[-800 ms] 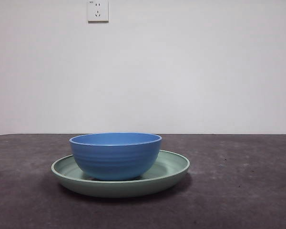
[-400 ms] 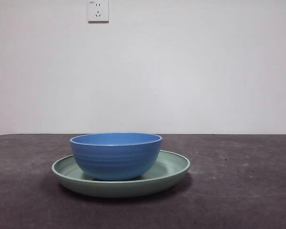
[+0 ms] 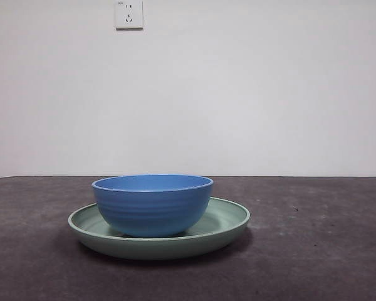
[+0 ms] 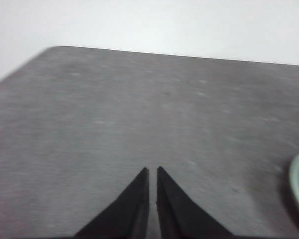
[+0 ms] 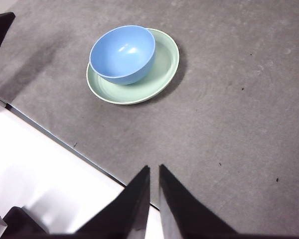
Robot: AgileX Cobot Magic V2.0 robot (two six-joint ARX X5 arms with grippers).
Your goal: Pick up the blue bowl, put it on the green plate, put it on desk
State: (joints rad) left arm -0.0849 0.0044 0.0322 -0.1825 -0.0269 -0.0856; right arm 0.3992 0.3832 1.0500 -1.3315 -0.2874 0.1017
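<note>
Right claw (image 5: 153, 172) clenched, empty, well apart from blue bowl (image 5: 122, 54) sitting in green plate (image 5: 165, 60); I judge left claw (image 4: 152, 174), clenched beside plate, nearer.

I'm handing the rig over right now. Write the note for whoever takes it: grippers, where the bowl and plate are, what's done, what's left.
Left gripper: shut, holding nothing, over bare desk beside the plate's edge.
Right gripper: shut, holding nothing, high above the desk's edge, well away from the dishes.
Blue bowl: upright, sitting inside the green plate, off-centre toward one side, not gripped.
Green plate: flat on the desk.
Done: bowl is placed on the plate.
Left: judging by the task, the bowl probably goes from the plate onto the desk next; neither gripper is near it yet.
</note>
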